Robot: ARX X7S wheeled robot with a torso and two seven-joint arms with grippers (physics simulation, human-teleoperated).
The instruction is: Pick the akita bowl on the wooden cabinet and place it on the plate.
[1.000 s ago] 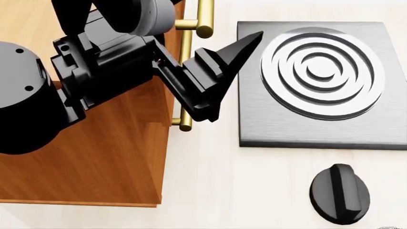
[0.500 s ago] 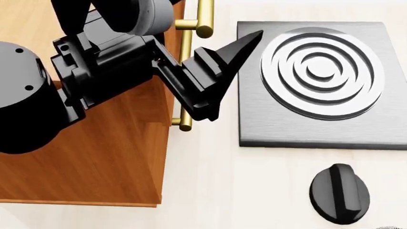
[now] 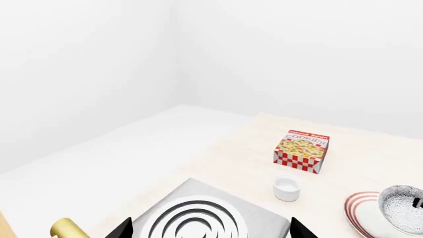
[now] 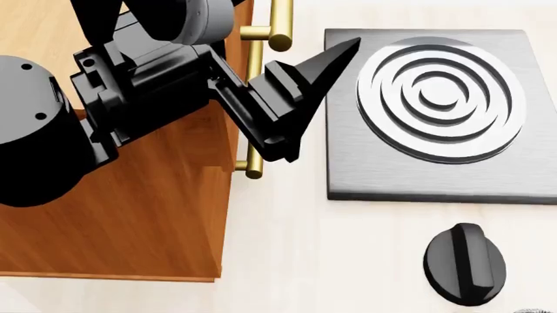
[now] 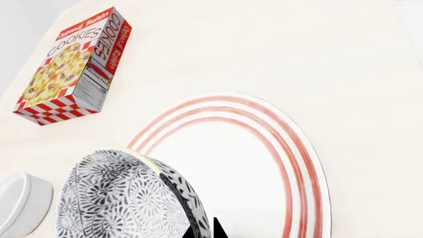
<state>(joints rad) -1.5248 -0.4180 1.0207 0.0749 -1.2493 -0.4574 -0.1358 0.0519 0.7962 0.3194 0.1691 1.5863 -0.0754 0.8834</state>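
Blue-grey patterned, the akita bowl [image 5: 129, 198] hangs tilted over the red-ringed plate [image 5: 264, 163], pinched at its rim by the right gripper [image 5: 205, 230]; lowering and release remain. Left gripper [image 4: 304, 98] gapes, holding nothing.

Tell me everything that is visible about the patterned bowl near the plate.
The akita bowl is a small round bowl, white with a dense dark blue-grey swirl pattern outside and inside, and looks ceramic. In the right wrist view it is tilted, its outer wall facing the camera, over the red-ringed plate, with a dark finger of the right gripper on its rim. In the left wrist view it is over the plate's edge. Whether it touches the plate cannot be told.
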